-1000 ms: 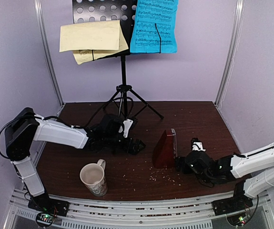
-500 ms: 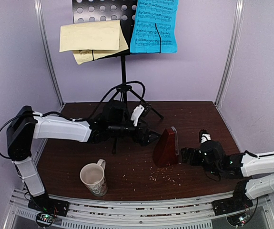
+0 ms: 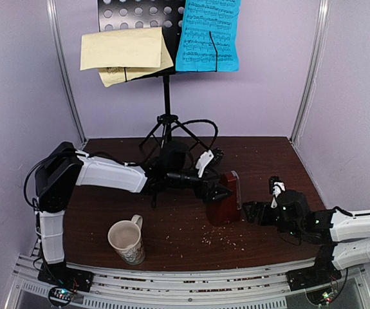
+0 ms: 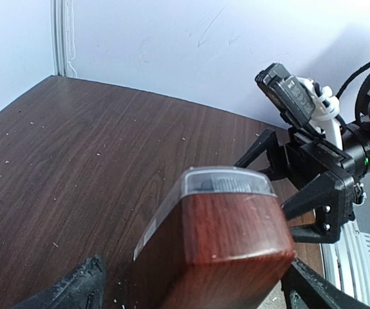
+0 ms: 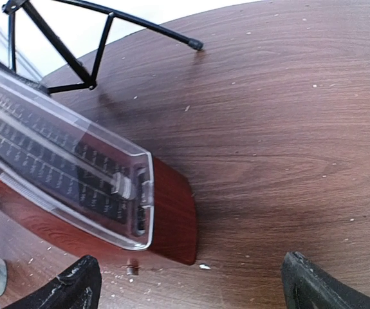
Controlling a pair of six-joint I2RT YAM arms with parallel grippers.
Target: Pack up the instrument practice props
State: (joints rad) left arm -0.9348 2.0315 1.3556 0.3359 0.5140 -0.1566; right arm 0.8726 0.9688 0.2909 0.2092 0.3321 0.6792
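Red-brown clear-covered pyramid metronome (image 3: 226, 210) is straddled by spread jaws of the left gripper (image 3: 219, 193), the right gripper (image 3: 248, 211) likewise spread beside it.

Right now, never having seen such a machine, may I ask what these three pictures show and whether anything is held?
Two robot arms are bolted at the near edge of the table, each with a two-finger gripper. The wide picture is from a fixed camera above and behind them; the other two are from wrist cameras. On the table stand a black music stand with a yellow sheet and a blue sheet, a red-brown metronome and a mug. The left gripper and right gripper are open, either side of the metronome. Nothing is held.
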